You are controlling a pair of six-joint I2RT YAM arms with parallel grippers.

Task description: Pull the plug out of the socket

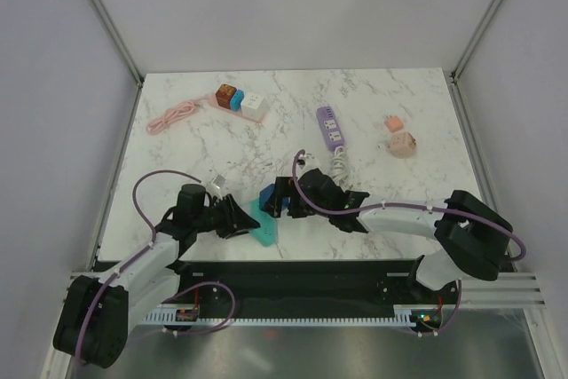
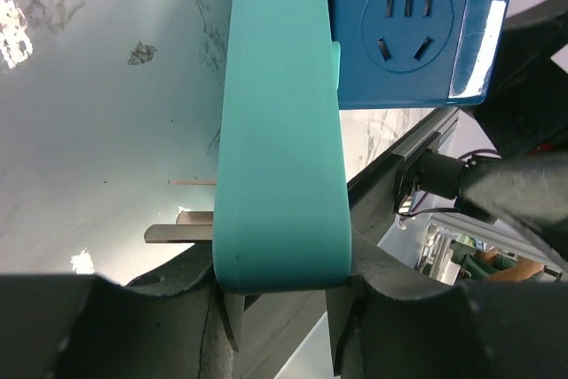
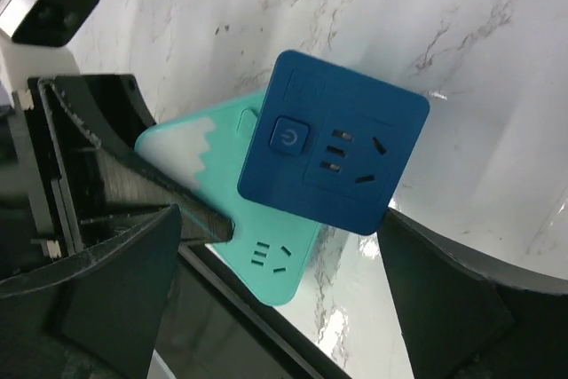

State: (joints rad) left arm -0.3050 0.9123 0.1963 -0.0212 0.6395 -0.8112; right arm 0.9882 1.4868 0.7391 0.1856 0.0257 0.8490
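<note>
Near the worktop's [image 1: 293,104] front edge, the left hand [image 1: 247,219] clamps the teal socket [image 1: 264,232], with the right hand [image 1: 284,202] spread wide around the blue plug [image 1: 268,198]. The pull should go best with a square grip and a straight draw, socket braced.

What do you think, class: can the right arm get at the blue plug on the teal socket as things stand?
Probably yes. The right gripper stands open with a finger either side of the blue plug, nothing between them, while the left gripper clamps the teal socket away from it.
</note>
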